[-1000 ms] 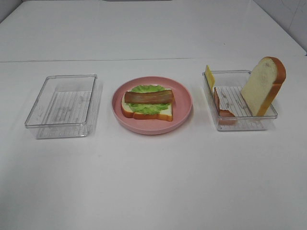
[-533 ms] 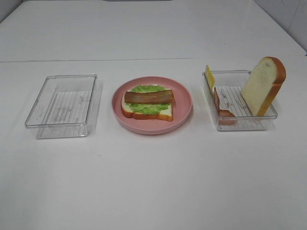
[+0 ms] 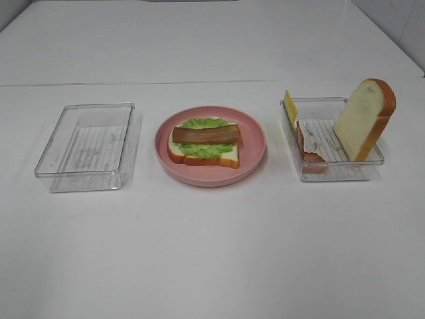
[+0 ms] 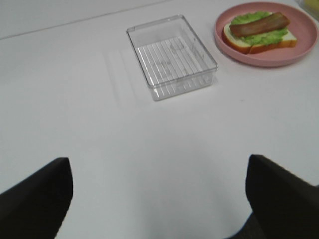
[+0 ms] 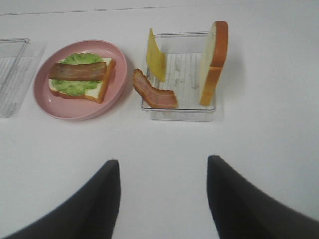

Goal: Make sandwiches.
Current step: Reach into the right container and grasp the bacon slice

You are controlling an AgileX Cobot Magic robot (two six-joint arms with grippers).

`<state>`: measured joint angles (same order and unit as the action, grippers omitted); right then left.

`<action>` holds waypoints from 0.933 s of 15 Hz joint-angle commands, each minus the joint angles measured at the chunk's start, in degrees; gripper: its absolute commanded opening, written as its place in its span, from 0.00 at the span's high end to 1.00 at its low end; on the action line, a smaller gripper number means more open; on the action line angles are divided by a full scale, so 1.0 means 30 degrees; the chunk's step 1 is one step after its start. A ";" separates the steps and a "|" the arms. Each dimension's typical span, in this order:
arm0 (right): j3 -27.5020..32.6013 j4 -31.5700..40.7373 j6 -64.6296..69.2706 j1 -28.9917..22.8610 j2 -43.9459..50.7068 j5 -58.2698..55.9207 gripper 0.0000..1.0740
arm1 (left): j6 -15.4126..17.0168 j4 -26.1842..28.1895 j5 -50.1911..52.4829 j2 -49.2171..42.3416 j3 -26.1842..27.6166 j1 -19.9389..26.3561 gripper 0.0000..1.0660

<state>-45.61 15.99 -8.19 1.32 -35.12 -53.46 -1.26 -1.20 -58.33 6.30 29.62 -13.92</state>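
On the round pink plate [image 3: 255, 156] lies a partly built sandwich [image 3: 204, 142]: a bread slice, green lettuce and a brown bacon strip [image 3: 206, 134] on top. It also shows in the left wrist view [image 4: 259, 32] and the right wrist view [image 5: 79, 77]. The right clear tray [image 3: 332, 169] holds a standing bread slice [image 3: 364, 119], a yellow cheese slice [image 3: 290, 106] and a bacon strip [image 3: 309, 149] leaning on its rim. My left gripper [image 4: 159, 199] and right gripper [image 5: 163, 199] are open, empty, back from the food, and out of the high view.
An empty clear tray [image 3: 86, 146] sits left of the plate, also in the left wrist view [image 4: 172, 55]. The white table [image 3: 212, 252] stretches toward the front. A seam [image 3: 133, 84] crosses the table behind the trays.
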 commanded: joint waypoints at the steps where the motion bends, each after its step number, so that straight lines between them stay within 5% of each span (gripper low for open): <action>1: -0.1662 0.1394 -0.1299 0.0000 -0.3132 0.0420 0.53 | 0.0286 0.0019 -0.0554 -0.0172 -0.0267 -0.0038 0.16; 9: -1.0313 0.3533 -0.2101 -0.0019 -1.3961 -0.1814 0.53 | 0.0229 0.0172 -0.0554 -0.1566 -0.0344 -0.0038 0.16; 14: -1.2510 0.3361 -0.2101 -0.0458 -1.7914 -0.2349 0.53 | 0.0229 -0.0057 -0.0516 -0.2617 -0.0344 -0.0038 0.16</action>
<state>-82.68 26.07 -13.64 0.34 -88.12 -59.87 -0.97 -1.09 -60.22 -0.29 28.65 -13.92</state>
